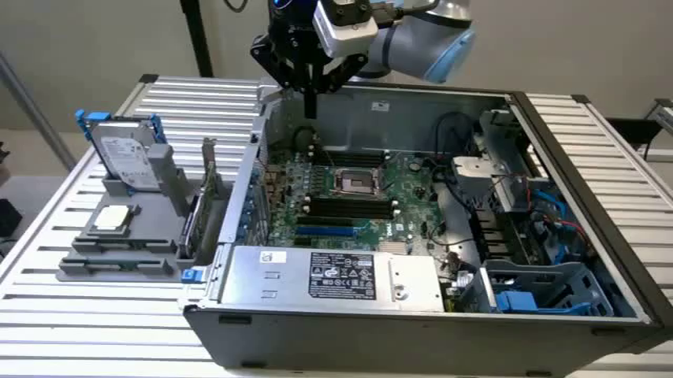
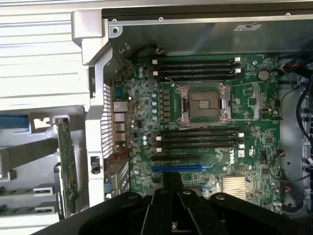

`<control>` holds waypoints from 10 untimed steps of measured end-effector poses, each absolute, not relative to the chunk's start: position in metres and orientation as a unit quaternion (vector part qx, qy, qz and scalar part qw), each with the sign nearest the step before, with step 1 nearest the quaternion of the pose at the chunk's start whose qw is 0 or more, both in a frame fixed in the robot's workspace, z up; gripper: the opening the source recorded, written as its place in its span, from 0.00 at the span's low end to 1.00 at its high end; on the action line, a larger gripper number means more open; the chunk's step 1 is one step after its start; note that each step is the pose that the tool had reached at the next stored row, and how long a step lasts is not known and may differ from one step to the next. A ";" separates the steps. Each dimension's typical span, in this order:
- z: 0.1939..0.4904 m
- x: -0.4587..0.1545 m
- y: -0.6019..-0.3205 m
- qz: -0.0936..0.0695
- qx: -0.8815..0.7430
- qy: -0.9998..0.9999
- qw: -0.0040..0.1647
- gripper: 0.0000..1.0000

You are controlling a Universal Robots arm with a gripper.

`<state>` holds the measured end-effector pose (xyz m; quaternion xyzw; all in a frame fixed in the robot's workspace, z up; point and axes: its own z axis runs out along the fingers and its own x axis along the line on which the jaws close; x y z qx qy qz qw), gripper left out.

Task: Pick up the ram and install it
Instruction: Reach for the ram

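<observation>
My gripper hangs above the back left corner of the open computer case, over the motherboard. Its black fingers meet in a narrow tip, and my gripper is shut with nothing visible in it. Two long, narrow green sticks, the ram, lie in the grey holder outside the case wall. They are well apart from the gripper. Black memory slots run in rows on both sides of the processor socket, and they look unfilled.
On the exterior view's left, a grey tray carries a blue-framed hard drive, a square silver chip and an upright expansion card. The power supply fills the case front. Cables and drive bays crowd its right side.
</observation>
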<state>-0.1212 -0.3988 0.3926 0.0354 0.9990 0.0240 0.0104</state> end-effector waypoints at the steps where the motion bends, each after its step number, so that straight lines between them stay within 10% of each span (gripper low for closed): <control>1: 0.393 -0.121 -0.399 0.024 0.035 0.999 0.010 0.11; 10: 0.393 -0.121 -0.399 0.024 0.035 0.999 0.010 0.11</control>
